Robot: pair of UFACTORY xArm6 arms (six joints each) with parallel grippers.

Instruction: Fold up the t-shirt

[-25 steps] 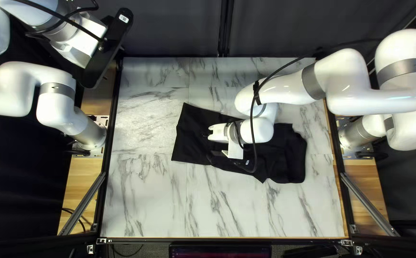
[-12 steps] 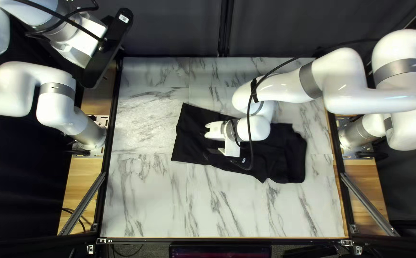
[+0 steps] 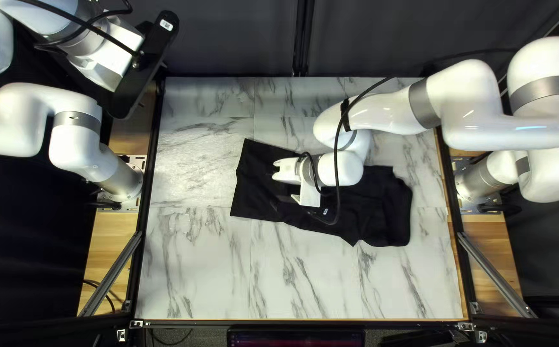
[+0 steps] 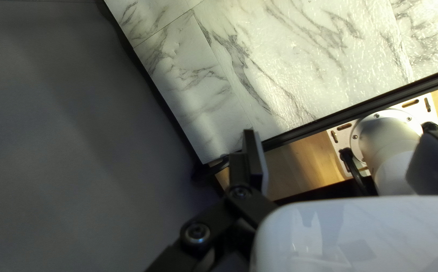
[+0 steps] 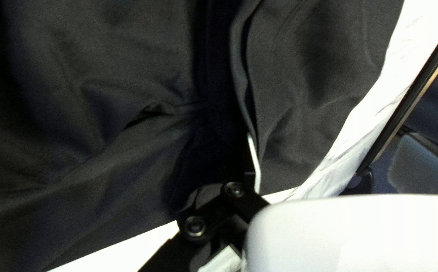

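Since a second earlier, the right gripper (image 3: 272, 174) had slid a little toward the table's (image 3: 202, 270) left and far edges, low over the shirt (image 3: 380, 212). Nothing else had shifted. Off the table's far left corner the left gripper (image 3: 127, 99) hung raised and wide open, holding nothing, well apart from the cloth. The shirt lay right of the table's middle. Its long axis ran left to right, slanting toward the near edge at its bunched right end. Its collar end could not be made out. The right gripper, much the nearer, pointed toward the table's left edge along that axis, with cloth directly under and ahead of it. It was open and not pinching cloth.
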